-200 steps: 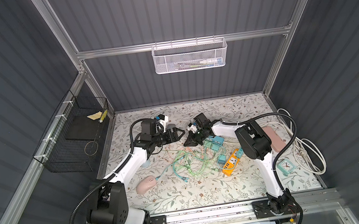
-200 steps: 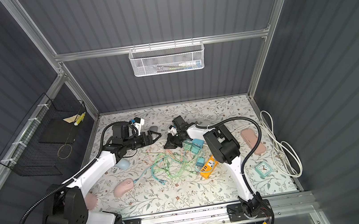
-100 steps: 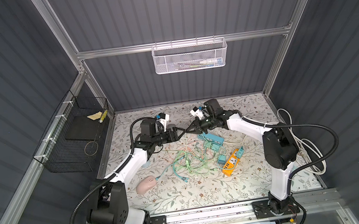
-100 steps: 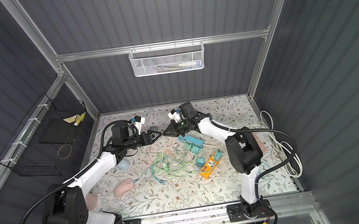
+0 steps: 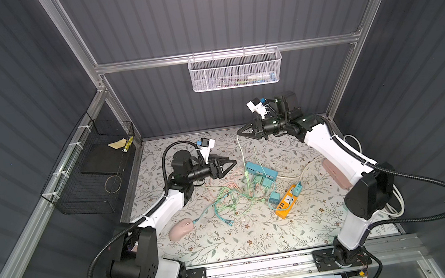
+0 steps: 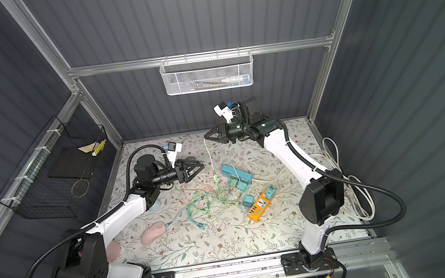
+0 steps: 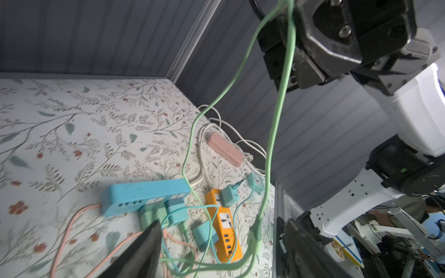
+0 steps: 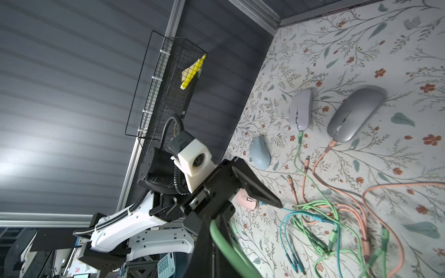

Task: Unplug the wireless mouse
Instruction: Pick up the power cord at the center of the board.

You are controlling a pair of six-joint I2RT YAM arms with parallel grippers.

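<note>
Grip: right hand [image 5: 240, 132] clamped on green cable [image 5: 241, 154], high above worktop [image 5: 228, 245]. Left hand [image 5: 231, 163]: jaws spread wide, empty. Advice: left hand braces lilac mouse [image 8: 299, 110]; plug pulls straight, no sideways strain.

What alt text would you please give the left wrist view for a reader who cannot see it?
The shut right gripper holds a green cable that hangs above a blue power strip and an orange power strip on the floral table; the left gripper is open.
</note>
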